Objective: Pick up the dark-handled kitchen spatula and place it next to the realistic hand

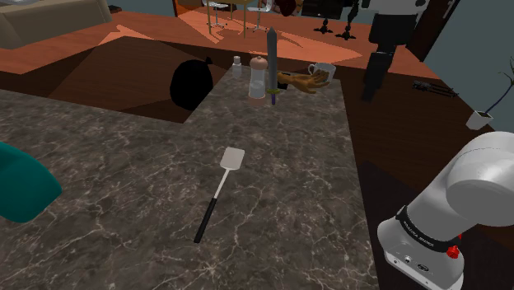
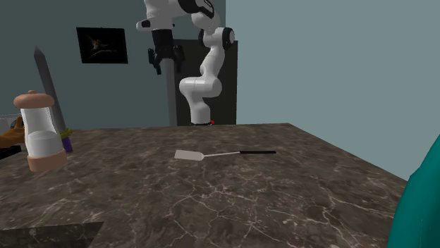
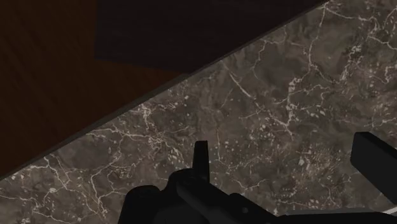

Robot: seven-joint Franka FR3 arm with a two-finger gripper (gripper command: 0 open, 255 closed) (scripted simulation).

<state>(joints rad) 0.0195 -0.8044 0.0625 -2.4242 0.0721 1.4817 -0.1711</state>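
The spatula (image 1: 218, 191) lies flat in the middle of the dark marble counter (image 1: 123, 189), its white blade toward the far end and its black handle toward the near edge. It also shows in the second exterior view as spatula (image 2: 211, 153). A brown realistic hand (image 1: 301, 81) rests at the counter's far end, and the same hand (image 2: 8, 132) sits at the second exterior view's left edge. My gripper (image 1: 371, 91) hangs high in the air, far from the spatula, over the counter's side edge. The gripper (image 2: 156, 69) is open and holds nothing, and in the wrist view the gripper (image 3: 286, 156) looks down on bare marble with its fingers (image 3: 201, 156) apart.
Beside the hand stand a white-and-tan grinder (image 1: 259, 78), an upright grey sword-like blade (image 1: 272, 62) and a white mug (image 1: 321, 72). A teal object (image 1: 21, 181) juts in at the shoulder view's left. The counter edge (image 3: 159, 95) drops to wood floor.
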